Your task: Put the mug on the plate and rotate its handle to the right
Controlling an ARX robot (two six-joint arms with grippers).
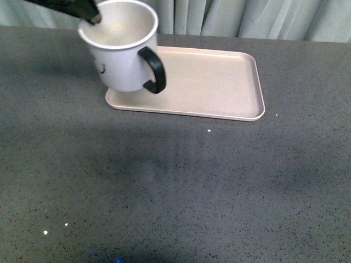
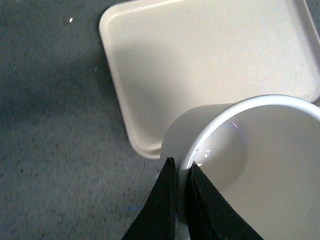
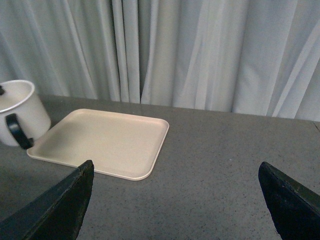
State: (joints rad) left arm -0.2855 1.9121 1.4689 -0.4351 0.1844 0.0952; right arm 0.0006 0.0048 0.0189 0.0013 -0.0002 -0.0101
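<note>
Left gripper (image 2: pixel 181 167) pinches the mug (image 1: pixel 123 55) rim, one finger inside.
Mug tilts at the plate (image 1: pixel 219 82)'s left end, handle (image 1: pixel 153 68) toward the bare right stretch; contact underneath unclear, printed face (image 1: pixel 102 68) mostly hidden. Right gripper (image 3: pixel 176 167) spread wide, well apart.

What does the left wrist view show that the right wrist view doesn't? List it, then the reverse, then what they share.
Only the left wrist view: the left tool pinching the rim of the mug, one finger inside, one outside. Only the right wrist view: the handle, the curtain, the right tool open and empty. Both: the mug, the plate and the grey table.
</note>
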